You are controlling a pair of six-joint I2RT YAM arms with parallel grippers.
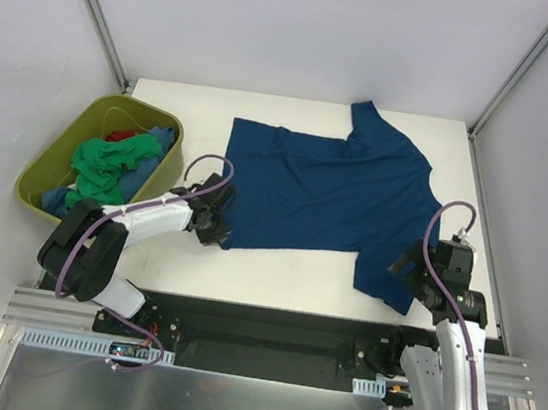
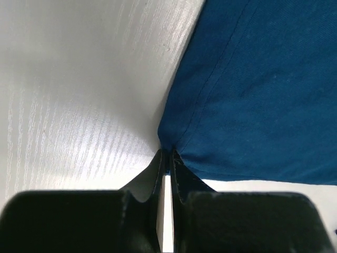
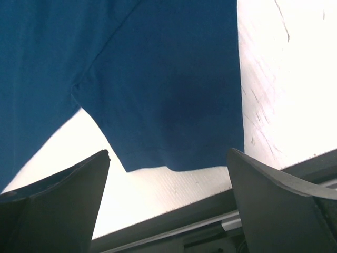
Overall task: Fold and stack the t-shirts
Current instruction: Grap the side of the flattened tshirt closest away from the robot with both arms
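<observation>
1. Because everything else rests on it, the white wood-grain table [image 1: 275,275] comes first; it lies beneath the dark blue short-sleeved cloth t-shirt [image 1: 326,191] and shows bare on every side of that shirt.
2. That dark blue t-shirt is spread flat and a little wrinkled. Its bottom hem is at the left, one sleeve points to the far side, and the other sleeve points to the near right.
3. An olive-green plastic tub [image 1: 61,144] stands to the left of the blue shirt, apart from it and tilted.
4. Inside the tub, well left of the spread shirt, lie crumpled t-shirts: a bright green one [image 1: 107,163] on top, a blue one [image 1: 160,139] toward the spread shirt, and a scrap of red one [image 1: 119,135] at the far side.
5. The left gripper [image 1: 219,226] sits at the spread shirt's near left hem corner. In the left wrist view its black fingers [image 2: 181,182] are pressed together, clamped on a small pinch of the blue cloth [image 2: 253,95], which puckers at their tips just above the table [image 2: 79,105].
6. The right gripper [image 1: 404,266] hangs over the shirt's near right sleeve. In the right wrist view its jaws stand wide apart, with the sleeve hem [image 3: 174,105] showing between them. The fingertips do not touch the cloth.
</observation>
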